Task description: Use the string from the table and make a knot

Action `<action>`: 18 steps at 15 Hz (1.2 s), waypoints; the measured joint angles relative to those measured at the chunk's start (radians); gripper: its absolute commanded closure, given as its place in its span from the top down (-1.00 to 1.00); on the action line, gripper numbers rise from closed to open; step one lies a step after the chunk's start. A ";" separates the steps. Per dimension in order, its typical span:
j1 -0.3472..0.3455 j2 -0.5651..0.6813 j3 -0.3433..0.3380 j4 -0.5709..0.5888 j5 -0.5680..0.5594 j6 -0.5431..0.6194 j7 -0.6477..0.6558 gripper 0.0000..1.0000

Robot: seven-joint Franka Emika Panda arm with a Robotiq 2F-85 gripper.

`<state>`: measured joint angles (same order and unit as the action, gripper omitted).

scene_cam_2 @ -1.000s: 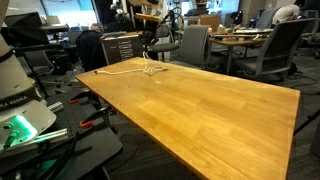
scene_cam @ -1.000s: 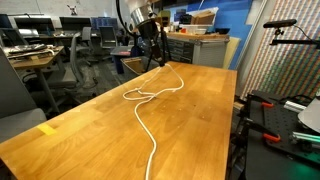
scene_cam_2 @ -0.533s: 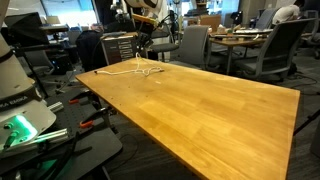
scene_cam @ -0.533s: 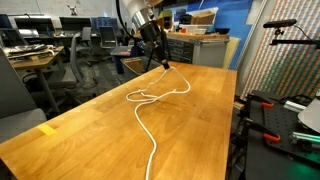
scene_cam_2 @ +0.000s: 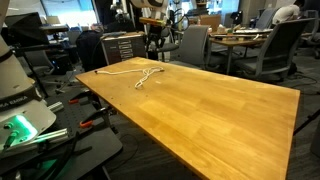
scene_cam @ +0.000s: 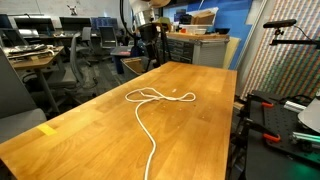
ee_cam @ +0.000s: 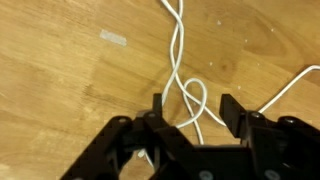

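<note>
The string (scene_cam: 146, 110) is a thin white cord lying loose on the light-brown wooden table (scene_cam: 90, 130). It makes a crossed loop near the far end, and a long tail runs toward the near edge. In an exterior view the string (scene_cam_2: 141, 76) lies at the table's (scene_cam_2: 220, 110) far corner. My gripper (scene_cam: 152, 40) hangs above that far end, clear of the cord, and it shows in both exterior views (scene_cam_2: 155, 45). In the wrist view my gripper (ee_cam: 195, 110) is open, and the string's loop (ee_cam: 178, 60) lies on the wood below, between the fingers, held by neither.
A yellow tape mark (scene_cam: 47, 129) sits near the table's left edge. Office chairs (scene_cam: 84, 50) and grey desks stand behind, and a drawer cabinet (scene_cam: 195, 48) is past the far end. A black stand with tools (scene_cam: 275, 120) flanks one long side, and robot gear (scene_cam_2: 20, 100) stands by a corner.
My gripper has opened and let the string go. It has moved slightly down toward the table. The raised part of the cord has dropped flat, its end now lying out to the right of the loop.
</note>
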<state>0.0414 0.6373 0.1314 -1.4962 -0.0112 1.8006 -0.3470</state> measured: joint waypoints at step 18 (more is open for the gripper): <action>0.009 0.164 -0.067 0.069 0.054 0.331 0.267 1.00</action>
<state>0.0499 0.8010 0.0648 -1.4277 0.0424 2.1311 -0.0802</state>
